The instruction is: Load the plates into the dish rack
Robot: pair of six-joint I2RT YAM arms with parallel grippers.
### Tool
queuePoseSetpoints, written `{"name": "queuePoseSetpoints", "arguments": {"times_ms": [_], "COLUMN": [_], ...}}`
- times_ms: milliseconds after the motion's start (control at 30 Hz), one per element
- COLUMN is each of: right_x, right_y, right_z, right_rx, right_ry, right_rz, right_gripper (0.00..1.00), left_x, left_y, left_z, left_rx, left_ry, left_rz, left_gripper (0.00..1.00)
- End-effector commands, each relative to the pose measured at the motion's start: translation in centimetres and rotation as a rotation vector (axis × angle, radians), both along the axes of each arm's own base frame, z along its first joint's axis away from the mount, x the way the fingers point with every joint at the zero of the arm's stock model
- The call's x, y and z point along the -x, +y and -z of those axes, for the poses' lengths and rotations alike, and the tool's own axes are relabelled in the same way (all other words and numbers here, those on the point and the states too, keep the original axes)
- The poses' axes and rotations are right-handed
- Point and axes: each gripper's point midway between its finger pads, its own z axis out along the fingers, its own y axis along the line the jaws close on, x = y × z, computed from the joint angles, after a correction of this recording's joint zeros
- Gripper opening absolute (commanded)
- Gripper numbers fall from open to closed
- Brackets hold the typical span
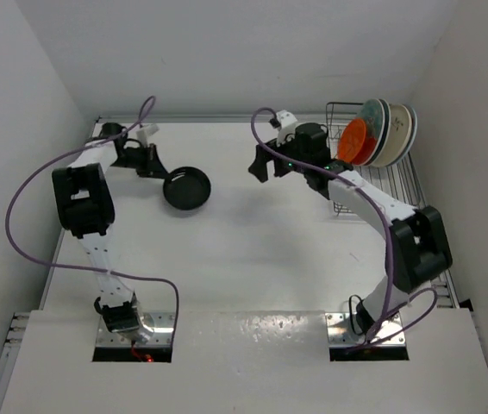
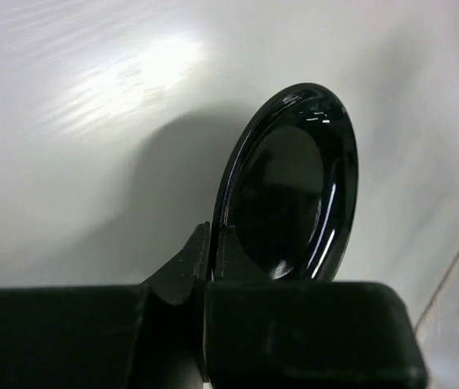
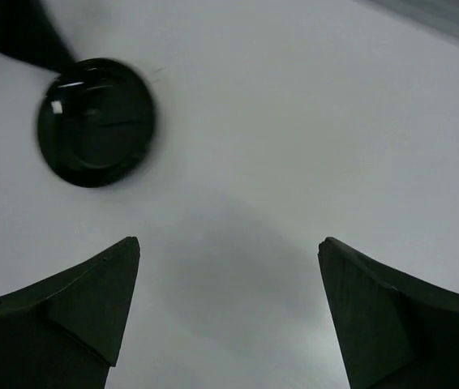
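Note:
The small black plate (image 1: 186, 188) is at the table's back left, its rim pinched by my left gripper (image 1: 159, 171). In the left wrist view the plate (image 2: 290, 190) shows as a tilted oval out past my fingers, with the left gripper (image 2: 212, 239) shut on its rim. It also shows in the right wrist view (image 3: 96, 121). My right gripper (image 1: 263, 166) is open and empty above the table's back middle, its midpoint (image 3: 229, 247) over bare table. The dish rack (image 1: 391, 177) at the back right holds the orange plate (image 1: 354, 141) and several larger plates (image 1: 391, 131) upright.
White walls close in at the back and both sides. Purple cables (image 1: 28, 185) loop off both arms. The right arm (image 1: 373, 203) reaches across in front of the rack.

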Motion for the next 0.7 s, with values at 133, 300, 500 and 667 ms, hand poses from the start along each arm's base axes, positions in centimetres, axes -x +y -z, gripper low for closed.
{"name": "queuePoseSetpoints", "arguments": {"times_ms": [133, 300, 500, 667], "right_x": [4.6, 7.0, 9.0, 9.5], "right_y": [9.0, 10.5, 11.4, 11.5], "right_z": [6.0, 6.2, 5.4, 4.7], "right_rx": [-0.289, -0.373, -0.474, -0.536], "right_ry": [0.375, 0.399, 0.407, 0.410], "right_rz": [-0.336, -0.414, -0.440, -0.407], "right_gripper": [0.91, 0.87, 0.57, 0.00], "left_x": [5.6, 8.0, 9.4, 9.0], "left_y": [-11.2, -14.4, -16.3, -16.3], "left_z": [-9.3, -11.6, -13.1, -13.7], "left_rx": [0.019, -0.001, 0.029, 0.021], "left_ry": [-0.202, -0.251, -0.280, -0.294], "left_rz": [0.363, 0.477, 0.534, 0.527], "left_gripper": [0.00, 0.00, 0.00, 0.00]}}
